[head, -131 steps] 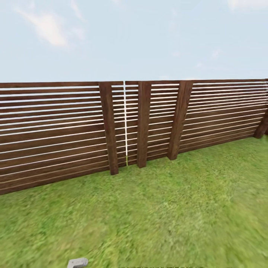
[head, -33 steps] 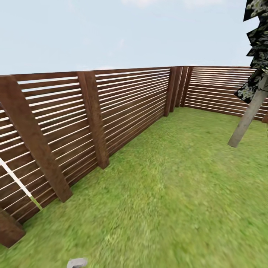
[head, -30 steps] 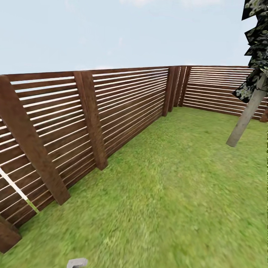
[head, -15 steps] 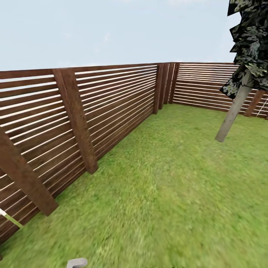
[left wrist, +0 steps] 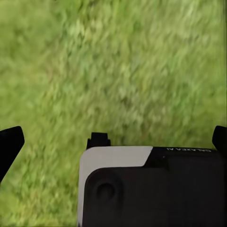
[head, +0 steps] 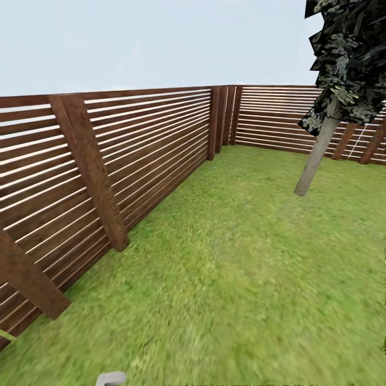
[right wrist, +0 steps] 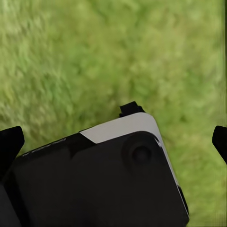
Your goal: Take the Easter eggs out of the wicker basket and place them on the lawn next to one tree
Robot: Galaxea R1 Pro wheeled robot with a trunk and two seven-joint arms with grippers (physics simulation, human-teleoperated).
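Head cam had the brown slat fence (head: 139,145) running along the left to a far corner, and the tree (head: 316,155) standing on the lawn (head: 241,279) far right, lots of open grass between. Both wrist cams just looked down at grass: left tool (left wrist: 113,142) and right tool (right wrist: 113,137) each spread wide, nothing held.

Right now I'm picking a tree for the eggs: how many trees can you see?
1: a tall tree with a grey-brown trunk and dark green crown, far right on the green lawn, before the brown slatted fence. Others may stand outside the view.
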